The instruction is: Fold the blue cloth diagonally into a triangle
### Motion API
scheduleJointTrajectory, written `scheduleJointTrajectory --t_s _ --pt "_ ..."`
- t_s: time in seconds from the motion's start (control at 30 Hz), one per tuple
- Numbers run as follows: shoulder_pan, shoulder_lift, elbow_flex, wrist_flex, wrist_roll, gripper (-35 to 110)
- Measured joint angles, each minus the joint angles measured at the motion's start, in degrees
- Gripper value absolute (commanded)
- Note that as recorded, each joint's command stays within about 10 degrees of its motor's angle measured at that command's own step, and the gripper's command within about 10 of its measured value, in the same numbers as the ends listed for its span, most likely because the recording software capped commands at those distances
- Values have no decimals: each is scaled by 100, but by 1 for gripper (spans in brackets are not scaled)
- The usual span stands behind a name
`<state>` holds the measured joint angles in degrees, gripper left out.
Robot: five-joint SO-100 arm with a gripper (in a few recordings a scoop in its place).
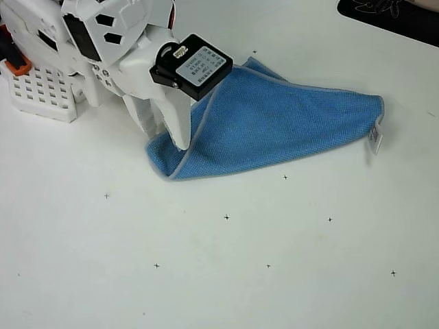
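Note:
The blue cloth (274, 123) lies flat on the white table, folded over into a rough triangle. Its long point reaches right, where a small white tag (375, 139) hangs off the corner. A pale grey border runs along its edges. My white gripper (166, 137) comes down from the upper left over the cloth's left corner. The longer finger's tip (181, 140) rests on the folded edge, and the shorter finger (146, 122) stands a little apart to its left. The jaws look slightly open, with nothing lifted between them. A black camera box (192, 66) on the wrist hides part of the cloth's upper edge.
The arm's white base (41, 92), with a gridded block, stands at the upper left. A black mat (391, 17) sits at the top right corner. Small black cross marks (226, 217) dot the bare table in front of the cloth.

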<state>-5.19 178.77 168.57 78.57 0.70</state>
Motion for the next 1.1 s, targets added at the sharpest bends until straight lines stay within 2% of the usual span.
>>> scheduleJointTrajectory --t_s 1.1 --pt "0 105 18 18 0 30"
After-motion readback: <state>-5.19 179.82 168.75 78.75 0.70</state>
